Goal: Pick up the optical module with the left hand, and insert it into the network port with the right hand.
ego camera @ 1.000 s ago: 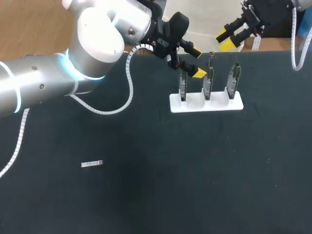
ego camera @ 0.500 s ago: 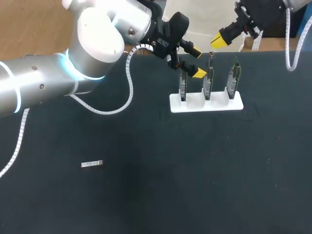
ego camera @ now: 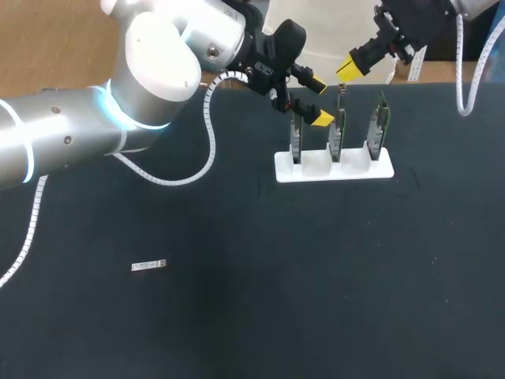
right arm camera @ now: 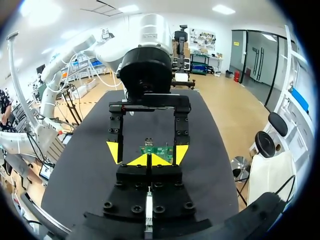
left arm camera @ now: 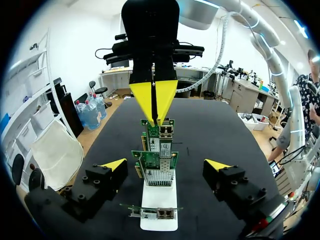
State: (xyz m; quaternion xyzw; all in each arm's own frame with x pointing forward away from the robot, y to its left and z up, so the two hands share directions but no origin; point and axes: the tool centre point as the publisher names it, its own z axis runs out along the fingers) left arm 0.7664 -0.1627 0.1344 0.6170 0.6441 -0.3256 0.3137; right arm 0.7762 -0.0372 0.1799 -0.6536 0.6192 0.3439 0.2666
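Observation:
The optical module (ego camera: 148, 265), a small silver bar, lies flat on the dark table at the left front, far from both grippers. At the back, a white stand (ego camera: 333, 168) holds three upright network cards (ego camera: 338, 130). My left gripper (ego camera: 316, 100) hangs open over the leftmost card (ego camera: 296, 134), its fingers apart and holding nothing. In the left wrist view its gripper (left arm camera: 166, 165) straddles the row of cards (left arm camera: 155, 165). My right gripper (ego camera: 349, 65) is shut and empty above the stand's far side. It shows shut in the right wrist view (right arm camera: 149, 160).
The stand stands near the table's back edge (ego camera: 442, 82). My left arm's white cable (ego camera: 207, 134) loops over the table beside the stand. Dark table surface (ego camera: 316, 284) spreads from the stand to the front.
My right gripper has closed and moved left toward the cards. The left arm and the module have not moved.

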